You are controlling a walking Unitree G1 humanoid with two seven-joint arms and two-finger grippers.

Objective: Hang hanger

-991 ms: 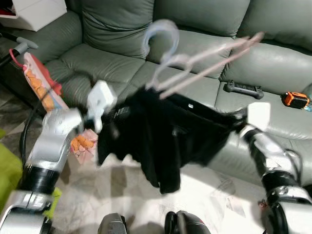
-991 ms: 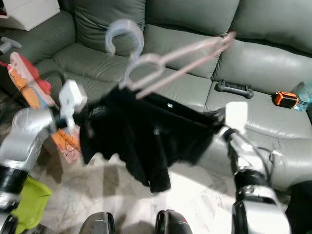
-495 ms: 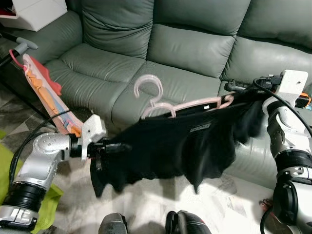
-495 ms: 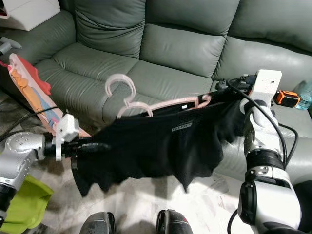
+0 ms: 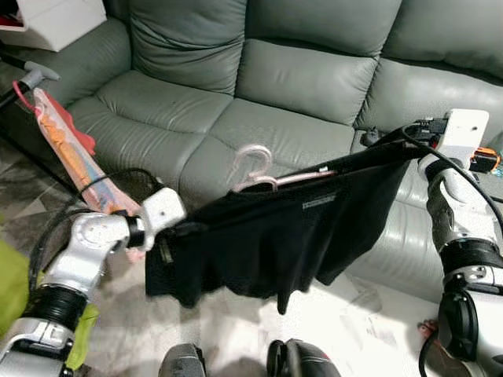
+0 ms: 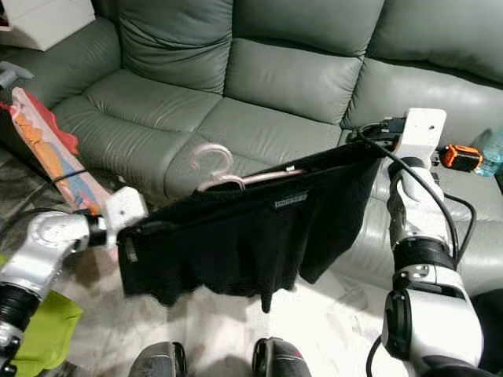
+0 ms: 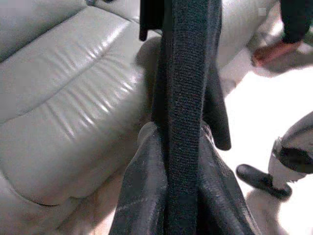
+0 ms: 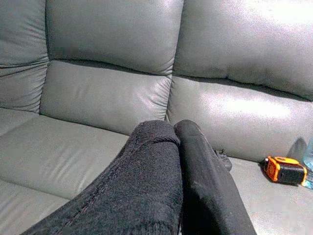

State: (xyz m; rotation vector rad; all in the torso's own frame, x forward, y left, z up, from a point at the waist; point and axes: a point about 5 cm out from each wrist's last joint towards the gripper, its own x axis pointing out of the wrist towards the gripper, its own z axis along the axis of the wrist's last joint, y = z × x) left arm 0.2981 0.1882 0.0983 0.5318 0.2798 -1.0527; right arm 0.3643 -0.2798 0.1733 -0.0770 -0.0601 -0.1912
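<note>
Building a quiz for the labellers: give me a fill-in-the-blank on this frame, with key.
1. The black knitted garment is stretched between ____ end effectors, left end effector and right end effector.
2. The pale plastic hanger inside it is ____ in colour.
3. Behind it stands a grey-green leather ____.
4. The orange tape measure lies on the sofa's ____.

Missing: two; pink; sofa; seat

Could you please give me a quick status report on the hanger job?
Left claw and right claw shut on black garment, stretched between them. Pink hanger inside garment, hook up. Sofa directly ahead.
</note>
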